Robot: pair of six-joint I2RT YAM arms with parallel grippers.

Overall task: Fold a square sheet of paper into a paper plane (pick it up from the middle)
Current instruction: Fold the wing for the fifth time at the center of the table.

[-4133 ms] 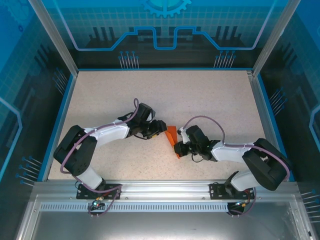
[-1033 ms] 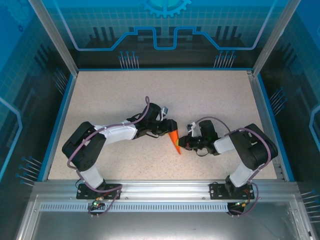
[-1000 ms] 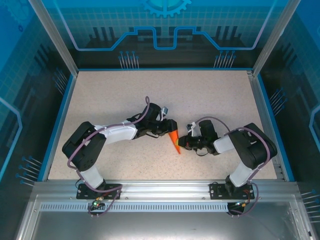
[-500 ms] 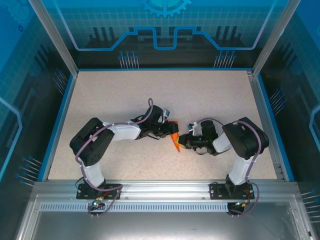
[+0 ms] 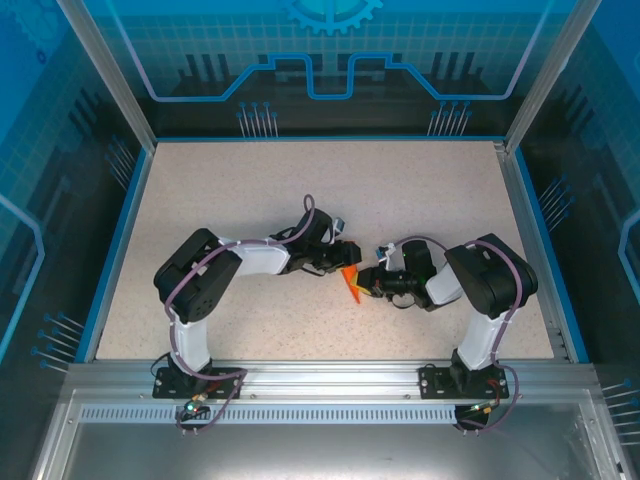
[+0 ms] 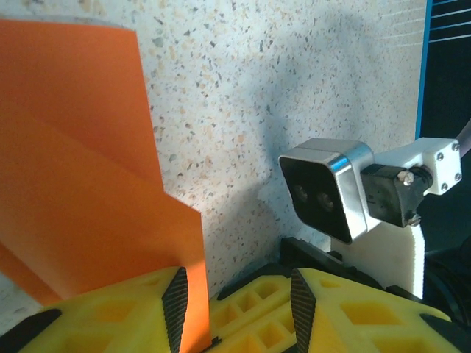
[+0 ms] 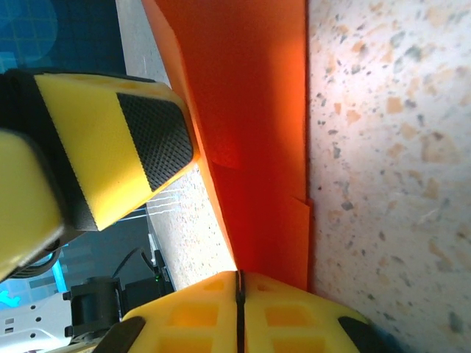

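**A:** Where do we have the paper (image 5: pixel 350 284)?

**B:** Near the middle of the surface (image 5: pixel 300 190), a little toward the near edge, between our two arms. It is folded into a narrow, layered wedge. We judge it is not yet a finished plane.

**A:** And our jaws?

**B:** The right jaws are pressed together, pinching one end of the paper. The left jaws stand spread. The paper's edge runs down beside one pad (image 6: pixel 175 294) and sits apart from the other, so we have no pinch there.

**A:** How do we expect it to handle?

**B:** It looks very light and thin. We judge it limp across the flat parts and stiffer along the creases. The layers may slide over each other or spring open. A pull between our two arms could tear it, and a hard squeeze would leave a dent.

**A:** So where do we take hold?

**B:** On the stacked layers close to a crease, deep enough that the pads catch every layer. We avoid a loose flap or a bare corner.
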